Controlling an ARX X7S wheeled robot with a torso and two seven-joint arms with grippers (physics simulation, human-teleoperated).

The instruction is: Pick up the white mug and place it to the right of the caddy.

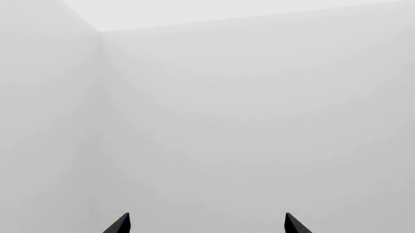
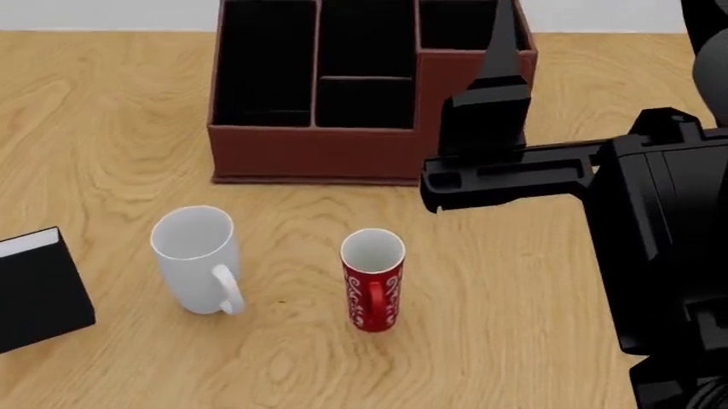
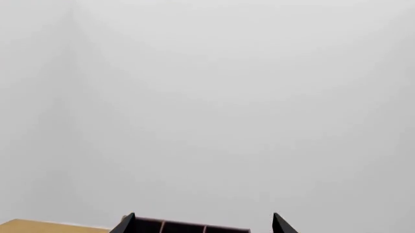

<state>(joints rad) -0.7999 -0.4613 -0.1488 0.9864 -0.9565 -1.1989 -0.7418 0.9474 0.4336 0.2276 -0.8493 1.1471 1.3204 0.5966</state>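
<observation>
The plain white ceramic mug (image 2: 197, 257) is standing upright on the wooden counter (image 2: 534, 324), well apart from the right gripper (image 2: 500, 51) and farther from the robot than it, its loop handle facing the robot. Just beside it a slim red mug with white script (image 2: 372, 290) is standing. The large reddish-brown box caddy (image 2: 341, 149) with black-lined compartments is sitting beyond both mugs, well ahead of the right gripper, whose fingertips are standing spread apart, holding nothing. The left gripper (image 1: 207, 224) is pointing at a bare wall, fingertips likewise apart. A black book (image 2: 34, 294) is lying on the counter, left of the mugs.
</observation>
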